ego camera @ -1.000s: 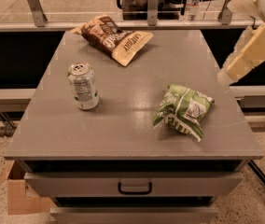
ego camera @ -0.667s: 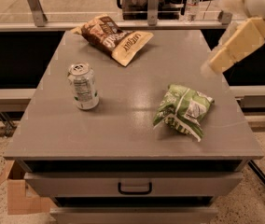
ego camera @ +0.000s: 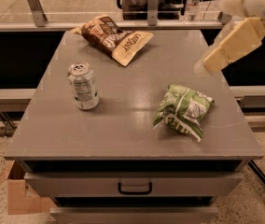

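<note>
Gripper (ego camera: 209, 62) hovered above table (ego camera: 123, 129) near right edge, nearest green chip bag (ego camera: 184, 110); it was open.

table (ego camera: 123, 129): grey
gripper (ego camera: 206, 64): cream, above the table's right side
green bag (ego camera: 184, 110): white stripes
brown bag (ego camera: 116, 38): tan end
can (ego camera: 83, 86): silver

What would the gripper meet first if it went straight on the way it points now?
Probably the bare tabletop beside the green chip bag. The gripper, above the table's right side, points down-left. Depth is unclear, so it might clip the bag.
</note>
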You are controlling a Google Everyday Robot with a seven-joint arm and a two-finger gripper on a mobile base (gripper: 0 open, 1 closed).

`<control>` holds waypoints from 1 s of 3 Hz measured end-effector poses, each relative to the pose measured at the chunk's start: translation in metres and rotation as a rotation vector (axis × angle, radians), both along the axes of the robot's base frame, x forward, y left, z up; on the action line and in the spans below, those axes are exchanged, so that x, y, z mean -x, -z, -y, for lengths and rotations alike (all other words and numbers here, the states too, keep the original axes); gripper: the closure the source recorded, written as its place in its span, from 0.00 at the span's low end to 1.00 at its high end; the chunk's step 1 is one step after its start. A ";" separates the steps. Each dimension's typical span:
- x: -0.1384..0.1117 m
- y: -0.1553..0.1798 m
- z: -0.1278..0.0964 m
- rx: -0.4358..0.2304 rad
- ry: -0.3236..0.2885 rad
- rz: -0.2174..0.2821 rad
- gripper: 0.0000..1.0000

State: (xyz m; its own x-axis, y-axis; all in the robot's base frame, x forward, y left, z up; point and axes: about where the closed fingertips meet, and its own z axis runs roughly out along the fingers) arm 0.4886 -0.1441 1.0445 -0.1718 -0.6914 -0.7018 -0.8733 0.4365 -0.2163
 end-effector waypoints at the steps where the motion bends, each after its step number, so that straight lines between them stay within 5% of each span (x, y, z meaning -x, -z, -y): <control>1: -0.006 0.018 0.007 0.007 0.064 0.005 0.00; 2: -0.015 0.031 0.021 -0.045 0.116 0.046 0.00; 3: -0.049 0.103 0.046 -0.040 0.140 0.060 0.00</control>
